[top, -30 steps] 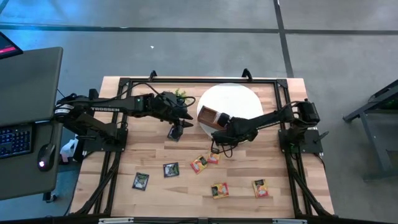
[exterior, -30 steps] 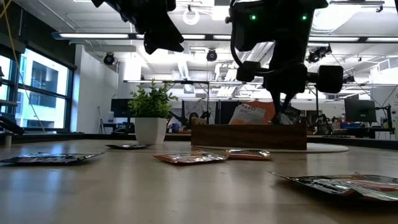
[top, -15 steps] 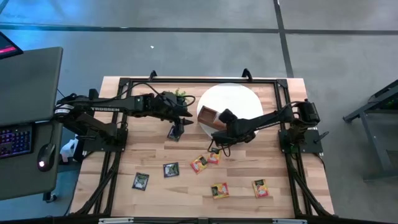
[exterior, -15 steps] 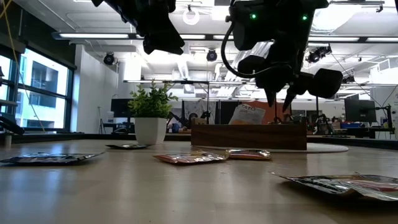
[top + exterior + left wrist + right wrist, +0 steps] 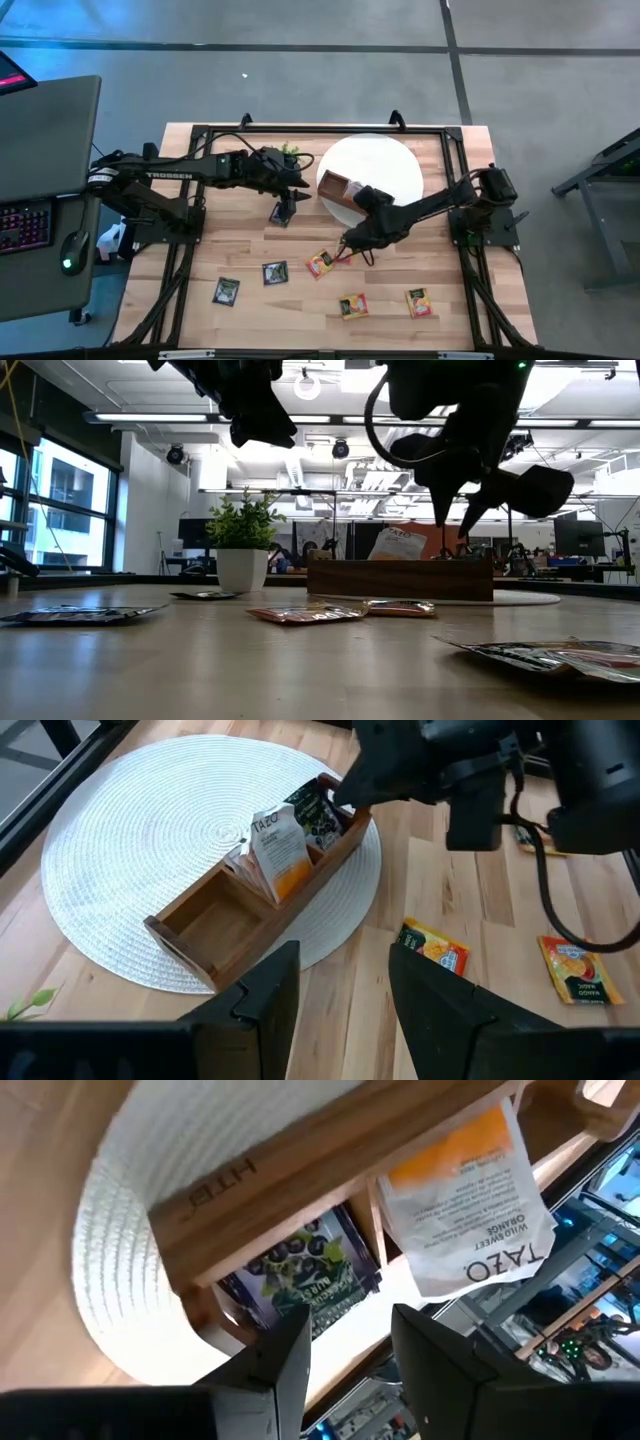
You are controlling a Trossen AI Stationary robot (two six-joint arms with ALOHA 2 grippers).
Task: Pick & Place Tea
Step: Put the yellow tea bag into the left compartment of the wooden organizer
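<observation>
Progress check: brown wooden compartment tray (image 5: 337, 190) sat on the round white woven mat (image 5: 390, 160) and held two sachets standing up: a white-and-orange tea sachet (image 5: 281, 838) and a dark blueberry-print tea sachet (image 5: 300, 1270) in the next compartment. At least one end compartment was bare in the left wrist view.

Left to move, all flat on the wooden tabletop (image 5: 240, 262): two dark sachets (image 5: 226, 290) (image 5: 275, 271) toward the left, a touching pair of orange-red sachets (image 5: 329, 260) mid-table, two yellow-orange ones (image 5: 353, 305) (image 5: 418, 301) nearer the front edge, and one dark sachet (image 5: 281, 213) under the left arm. So roughly two in, seven out; early going by my read.

Right tool (image 5: 356, 243) was at the tray just above the dark blueberry-print sachet, fingers (image 5: 275, 1370) spread with nothing between them. Likely backing away after letting go of that sachet.

Left tool (image 5: 284, 209) hovered above the dark sachet near the small green potted plant (image 5: 243, 545), fingers (image 5: 262, 1003) parted, carrying nothing.
</observation>
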